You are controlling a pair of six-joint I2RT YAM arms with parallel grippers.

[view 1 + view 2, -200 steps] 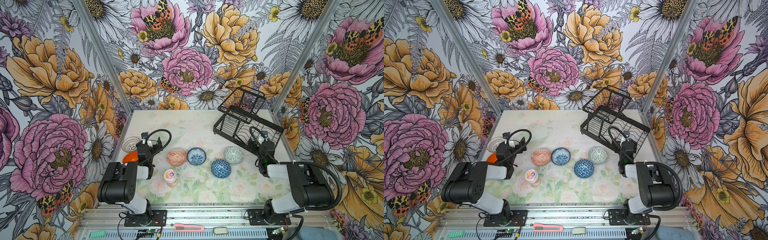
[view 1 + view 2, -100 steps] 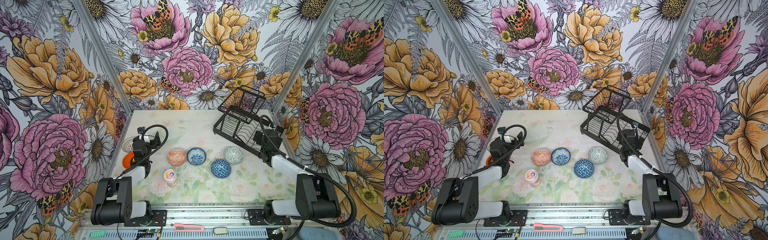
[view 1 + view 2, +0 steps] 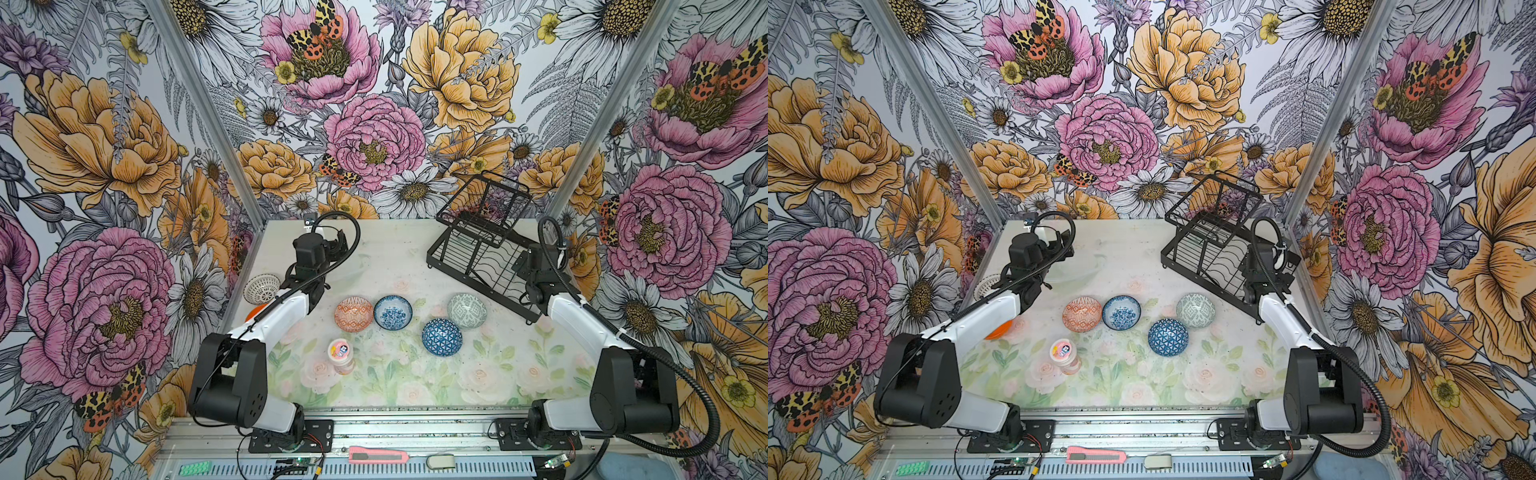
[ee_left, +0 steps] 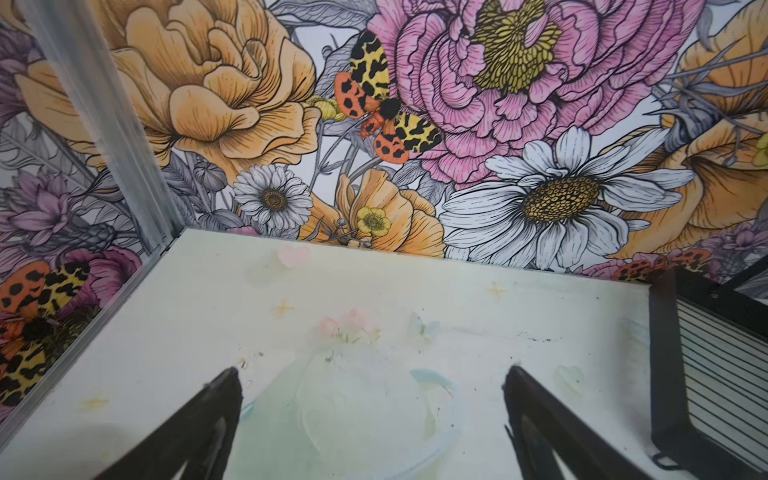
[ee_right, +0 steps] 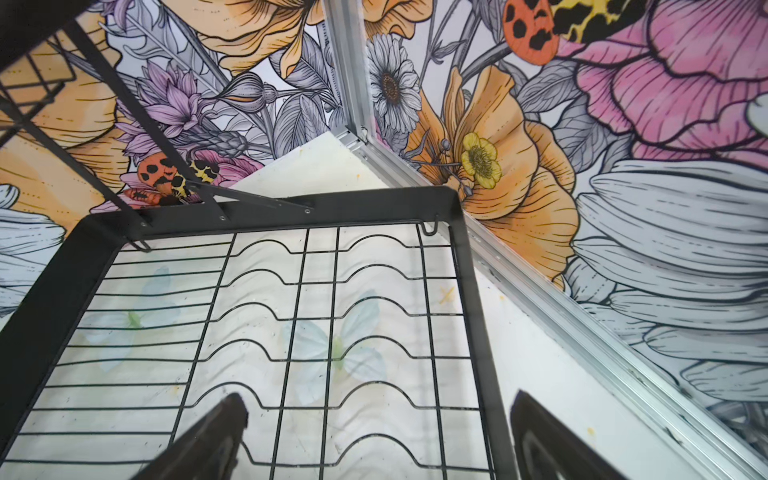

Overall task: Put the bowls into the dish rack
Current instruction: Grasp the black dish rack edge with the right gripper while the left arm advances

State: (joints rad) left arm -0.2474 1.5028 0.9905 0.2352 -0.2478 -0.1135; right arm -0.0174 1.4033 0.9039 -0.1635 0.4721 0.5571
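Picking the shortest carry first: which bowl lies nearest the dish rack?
The grey-green geometric bowl, rightmost, just in front of the dish rack. The dark blue bowl, white-blue bowl, orange patterned bowl and plain orange bowl lie farther off.

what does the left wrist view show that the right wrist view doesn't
Only the left wrist view: the left gripper over open table near the back-left corner, with only an edge of the dish rack. Only the right wrist view: the rack's wire floor beneath the right gripper, nothing on it. Both: open jaws, part of the rack, flowered walls; neither shows the bowls.
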